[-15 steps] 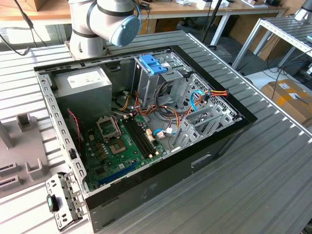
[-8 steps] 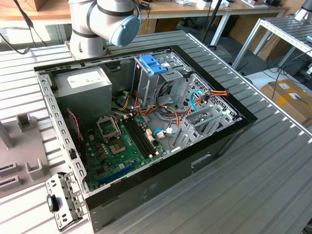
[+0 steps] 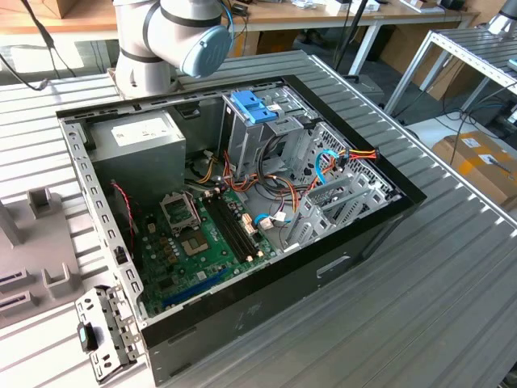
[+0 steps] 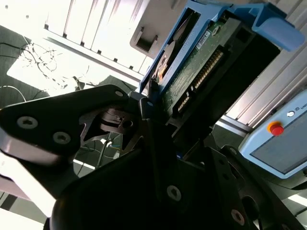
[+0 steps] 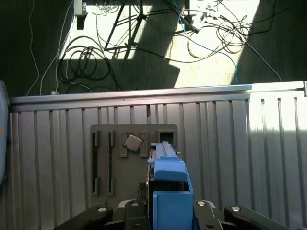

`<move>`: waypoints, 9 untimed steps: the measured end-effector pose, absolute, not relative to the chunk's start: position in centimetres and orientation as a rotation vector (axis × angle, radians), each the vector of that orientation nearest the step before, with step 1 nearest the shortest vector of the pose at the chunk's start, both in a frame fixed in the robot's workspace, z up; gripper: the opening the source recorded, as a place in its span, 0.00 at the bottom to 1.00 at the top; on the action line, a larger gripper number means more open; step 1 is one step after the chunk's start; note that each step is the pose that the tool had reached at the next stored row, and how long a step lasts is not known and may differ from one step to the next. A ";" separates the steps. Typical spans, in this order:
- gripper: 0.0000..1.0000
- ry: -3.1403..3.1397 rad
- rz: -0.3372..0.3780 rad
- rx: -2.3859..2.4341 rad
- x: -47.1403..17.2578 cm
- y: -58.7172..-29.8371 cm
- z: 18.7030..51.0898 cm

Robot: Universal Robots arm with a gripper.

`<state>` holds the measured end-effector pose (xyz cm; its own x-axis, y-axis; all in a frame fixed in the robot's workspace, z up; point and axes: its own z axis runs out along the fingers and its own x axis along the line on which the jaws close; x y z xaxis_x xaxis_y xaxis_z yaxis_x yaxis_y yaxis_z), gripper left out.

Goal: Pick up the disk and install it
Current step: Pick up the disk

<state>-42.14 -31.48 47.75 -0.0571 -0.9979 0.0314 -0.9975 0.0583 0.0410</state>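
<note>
The disk (image 4: 201,62) is off the table, green circuit board and connector facing the second wrist view, blue plastic rails along its sides. My gripper (image 4: 163,120) is shut on it, a black finger (image 4: 149,103) pressing against a blue rail. In the first wrist view the disk's blue frame (image 5: 169,184) stands up between the gripper's black fingers (image 5: 213,207), high above the ribbed metal table (image 5: 268,143). The open computer case (image 3: 242,194) lies on its side in the exterior view, with a blue tray (image 3: 253,105) on top of its drive cage.
Straight below the disk sits a grey slotted parts holder (image 5: 103,158) with a square chip (image 5: 133,142) in it. Cables (image 5: 144,33) sprawl on the floor past the table edge. A pendant with a red button (image 4: 275,128) is close by. The arm's base (image 3: 153,48) stands behind the case.
</note>
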 end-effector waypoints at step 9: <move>0.36 -2.248 -0.013 2.121 -42.1 -32.7 47.8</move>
